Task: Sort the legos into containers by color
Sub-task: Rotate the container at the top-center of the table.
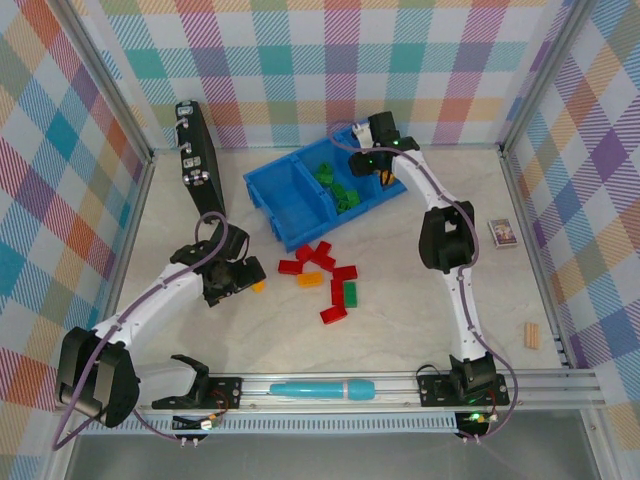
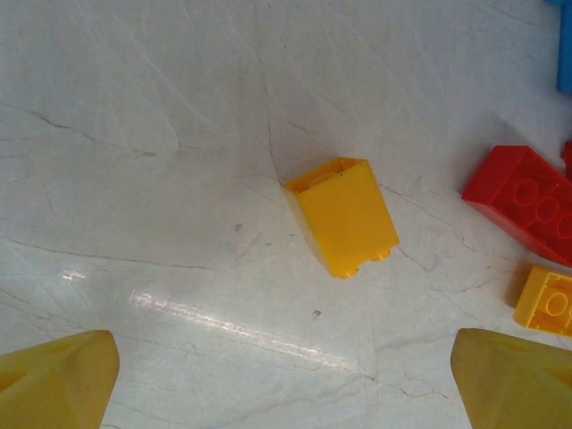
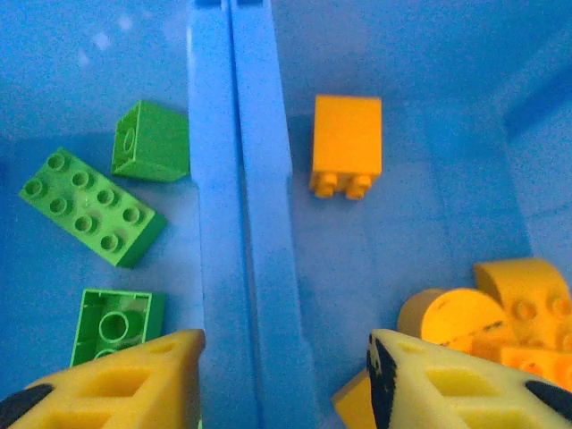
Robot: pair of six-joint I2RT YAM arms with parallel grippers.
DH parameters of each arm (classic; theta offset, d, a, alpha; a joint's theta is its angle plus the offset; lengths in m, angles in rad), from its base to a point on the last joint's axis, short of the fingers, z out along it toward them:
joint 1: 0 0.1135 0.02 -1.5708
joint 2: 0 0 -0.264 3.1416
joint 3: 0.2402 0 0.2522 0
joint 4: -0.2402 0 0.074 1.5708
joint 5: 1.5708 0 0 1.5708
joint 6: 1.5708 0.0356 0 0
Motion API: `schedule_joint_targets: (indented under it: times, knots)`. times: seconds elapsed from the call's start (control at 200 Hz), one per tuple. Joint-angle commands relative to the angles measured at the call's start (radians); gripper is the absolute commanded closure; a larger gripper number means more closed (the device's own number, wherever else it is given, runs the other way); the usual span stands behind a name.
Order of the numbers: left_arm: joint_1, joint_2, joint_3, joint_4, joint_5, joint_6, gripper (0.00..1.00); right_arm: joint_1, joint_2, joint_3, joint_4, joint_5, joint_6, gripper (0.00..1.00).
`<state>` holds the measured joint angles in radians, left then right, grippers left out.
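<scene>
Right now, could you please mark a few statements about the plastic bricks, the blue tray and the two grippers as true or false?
1. The left gripper is open and pointed at a yellow-orange plastic brick lying on the pale table. True.
2. The right gripper grips a red brick. False: it is open and empty above the bright-blue plastic tray.
3. The green plastic bricks and the tray's yellow-orange bricks share one compartment. False: a blue divider wall separates them.
4. Several red plastic bricks lie on the table outside the tray. True.
</scene>
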<state>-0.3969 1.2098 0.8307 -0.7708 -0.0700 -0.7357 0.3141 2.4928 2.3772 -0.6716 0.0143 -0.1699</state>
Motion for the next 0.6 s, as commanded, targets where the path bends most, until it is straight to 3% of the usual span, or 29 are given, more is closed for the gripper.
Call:
schedule_joint_targets:
  times: [0.0,0.335,0.595]
  knots:
    - [-0.006,0.014,-0.023,0.026,0.021,0.026,0.04,-0.002,0.017,-0.007,-0.062,-0.001,0.064,0.50]
    - [0.023,-0.017,-0.111,0.117,0.036,0.023,0.03,0.001,-0.057,-0.161,-0.100,0.087,0.321,0.70]
    - [0.071,-0.024,-0.183,0.223,0.077,0.037,0.02,0.091,-0.104,-0.129,-0.240,0.245,0.461,0.74]
